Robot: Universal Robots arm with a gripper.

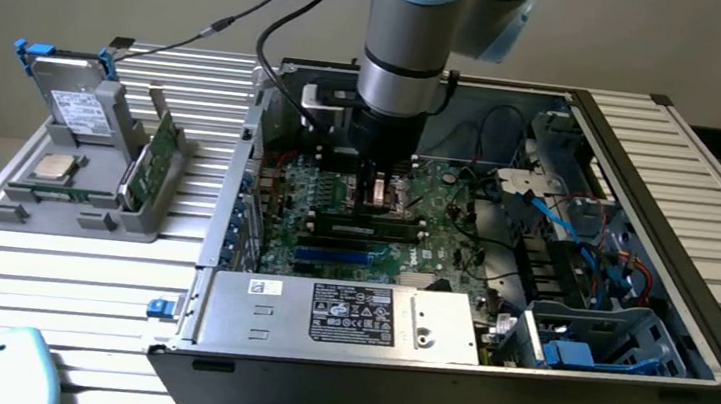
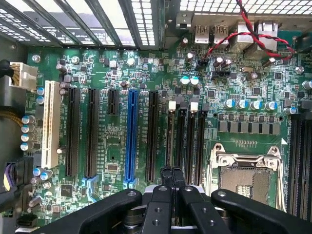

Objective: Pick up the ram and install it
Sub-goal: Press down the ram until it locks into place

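The ram (image 1: 361, 229) appears to lie along a motherboard (image 2: 122, 78) slot inside the computer case (image 1: 678, 245). Your gripper (image 2: 171, 176) hovers just behind it, fingers pressed together, holding nothing. Seating seems under way and calls for even downward pressure.

Lighting's pretty flat and soft overall, no hard shadows on the table (image 1: 86, 264). Inside of the case (image 1: 672, 295) sits darker, and the arm (image 1: 412, 37) shades the motherboard (image 1: 453, 222) right under it. The exterior view is a bit soft and grainy. In the wrist view the board is bright and sharp, the vent slots (image 2: 122, 19) blow out white, and the gripper (image 2: 171, 178) up close looks dark but fairly sharp.
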